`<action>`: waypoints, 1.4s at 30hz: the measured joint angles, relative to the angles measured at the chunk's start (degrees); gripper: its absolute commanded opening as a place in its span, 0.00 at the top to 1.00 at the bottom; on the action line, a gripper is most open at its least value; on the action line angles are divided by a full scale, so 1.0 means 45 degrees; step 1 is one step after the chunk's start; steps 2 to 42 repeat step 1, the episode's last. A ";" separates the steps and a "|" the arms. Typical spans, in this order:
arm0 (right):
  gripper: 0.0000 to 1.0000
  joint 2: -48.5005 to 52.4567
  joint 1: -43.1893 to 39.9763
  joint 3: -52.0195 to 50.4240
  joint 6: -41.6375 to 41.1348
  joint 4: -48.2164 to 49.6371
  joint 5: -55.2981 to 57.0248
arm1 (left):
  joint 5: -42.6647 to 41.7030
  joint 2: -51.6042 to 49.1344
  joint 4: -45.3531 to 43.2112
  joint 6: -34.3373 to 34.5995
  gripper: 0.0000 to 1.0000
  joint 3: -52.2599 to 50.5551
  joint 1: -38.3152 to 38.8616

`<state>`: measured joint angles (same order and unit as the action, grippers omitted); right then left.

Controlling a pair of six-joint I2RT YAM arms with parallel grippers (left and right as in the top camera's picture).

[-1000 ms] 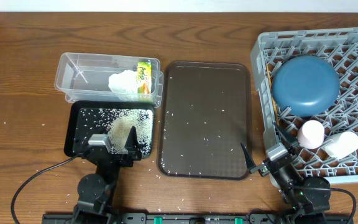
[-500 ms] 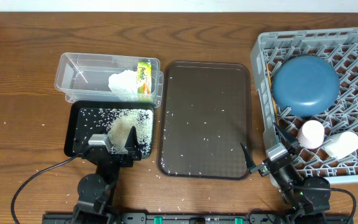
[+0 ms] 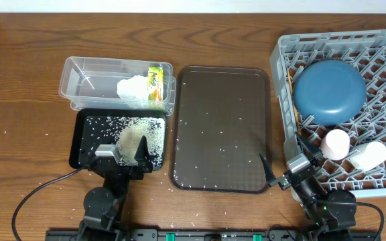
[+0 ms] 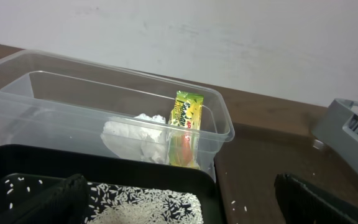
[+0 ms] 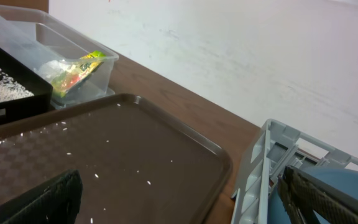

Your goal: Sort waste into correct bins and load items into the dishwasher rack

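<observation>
The clear tub [image 3: 79, 84] holds the crumpled white tissue [image 3: 131, 88] and the yellow-green wrapper [image 3: 155, 84]; both also show in the left wrist view, tissue [image 4: 135, 135] and wrapper [image 4: 185, 118]. The black tray [image 3: 86, 137] holds a heap of rice grains [image 3: 139, 137]. The grey rack [image 3: 380, 181] holds the upturned blue plate [image 3: 329, 92] and two white cups [image 3: 336, 143] [image 3: 369, 154]. Thin chopsticks [image 3: 292, 94] lie along the rack's left inside wall. My left gripper [image 3: 122, 155] is open over the black tray's near edge. My right gripper [image 3: 287, 173] is open and empty at the rack's front left corner.
A flat brown serving tray [image 3: 221, 127] lies in the middle with scattered rice grains on it. More grains dot the wooden table near the front left. A white wall stands behind the table.
</observation>
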<state>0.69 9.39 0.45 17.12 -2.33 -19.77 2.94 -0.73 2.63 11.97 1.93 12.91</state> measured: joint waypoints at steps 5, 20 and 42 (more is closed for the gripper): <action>0.01 -0.0005 0.0000 0.0000 0.0000 0.0000 0.0000 | 0.0000 0.0000 0.0000 0.0000 0.02 0.0005 0.0000; 0.01 -0.0005 0.0000 0.0000 0.0000 0.0000 0.0000 | 0.0000 0.0000 0.0000 0.0000 0.02 0.0005 0.0000; 0.01 -0.0005 0.0000 0.0000 0.0000 0.0000 0.0000 | 0.0000 0.0000 0.0000 0.0000 0.02 0.0005 0.0000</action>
